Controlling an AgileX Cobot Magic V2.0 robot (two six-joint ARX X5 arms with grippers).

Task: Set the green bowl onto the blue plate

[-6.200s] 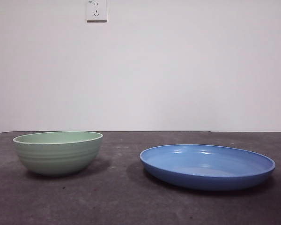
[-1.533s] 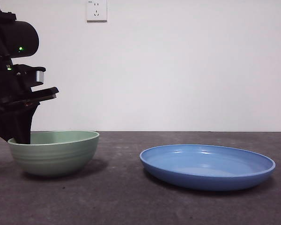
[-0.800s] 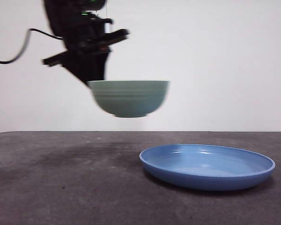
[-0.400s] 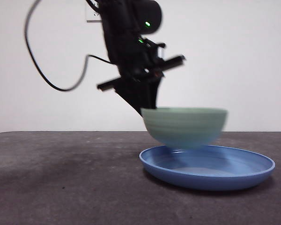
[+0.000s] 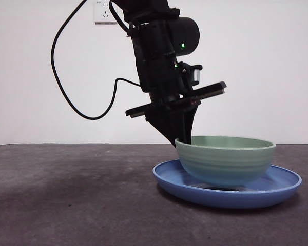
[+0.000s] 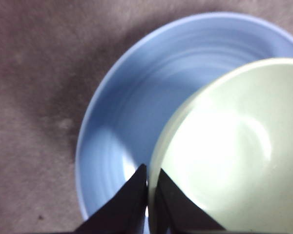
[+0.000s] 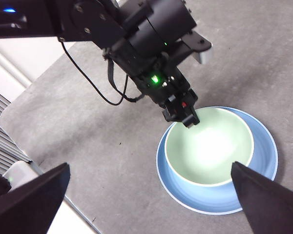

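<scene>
The pale green bowl (image 5: 225,160) sits low inside the blue plate (image 5: 179,187), upright; I cannot tell whether its base touches the plate. My left gripper (image 5: 183,138) comes down from above and is shut on the bowl's left rim. In the left wrist view, its jaws pinch the rim of the green bowl (image 6: 224,146) over the blue plate (image 6: 117,122). The right wrist view looks down from high up on the green bowl (image 7: 207,146), the blue plate (image 7: 263,175) and the left gripper (image 7: 188,119). My right gripper (image 7: 149,168) hangs open with nothing in it, well away from both.
The dark grey table (image 5: 66,200) stretches to the left of the plate. A white wall with a socket (image 5: 103,13) stands behind. The left arm's black cable (image 5: 72,97) loops beside it. The table's edge and a white rail (image 7: 19,146) show in the right wrist view.
The left gripper has carried the bowl from the table's left, up and rightward, then lowered it into the plate. In the last half second it sank and shifted slightly right.
</scene>
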